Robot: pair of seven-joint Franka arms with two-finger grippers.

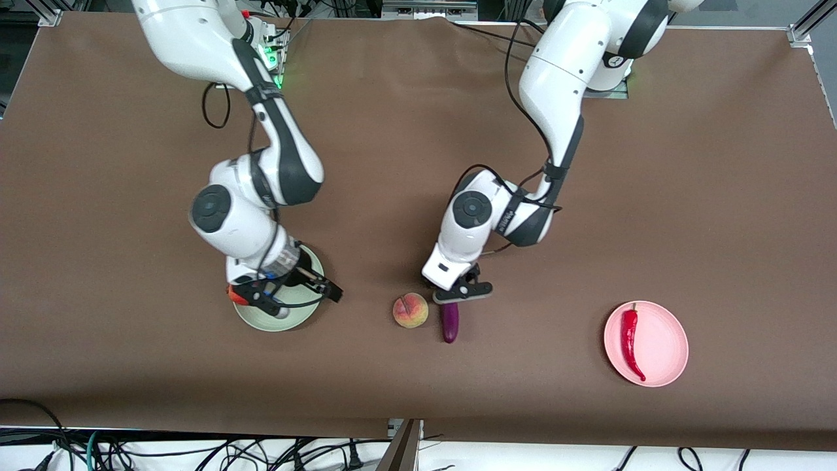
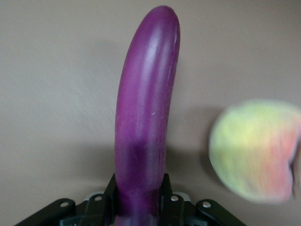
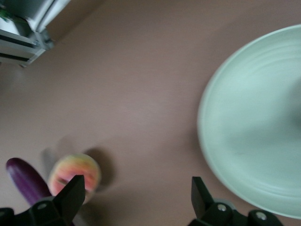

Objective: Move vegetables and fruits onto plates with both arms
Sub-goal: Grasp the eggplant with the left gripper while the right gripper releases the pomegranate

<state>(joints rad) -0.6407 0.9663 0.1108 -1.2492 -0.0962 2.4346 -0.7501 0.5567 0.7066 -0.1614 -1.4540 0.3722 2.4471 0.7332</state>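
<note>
Left pincer (image 1: 458, 297) down on the counter (image 1: 556, 196), fingers (image 2: 165, 193) clenched against both flanks of the purple eggplant (image 1: 449, 324) around its middle, grasping it mid-body rather than near the tip. Eggplant lying twelve-to-six in the front view, one end pointing to six o'clock. Just beside it at nine o'clock, not touching, the peach (image 1: 410, 311).

For a clean lift: hold the squeeze firm, since a glossy skin gripped around the middle could still swivel. Rise straight up before turning, to avoid nudging the peach. Then carry toward three o'clock, to the pink plate (image 1: 667, 327) at the left arm's end of the counter, where the red chili pepper (image 1: 631, 343) already lies along the nine o'clock side. Lower onto the bare part of that plate, parallel to the chili.

Right pincer (image 1: 288, 293) released, fingers spread wide, over the mint green plate (image 1: 288, 318) well out at nine o'clock from the peach. Something red-orange (image 1: 237, 294) at that plate's rim under the wrist, mostly hidden; cannot tell what. Peach not yet plated.
</note>
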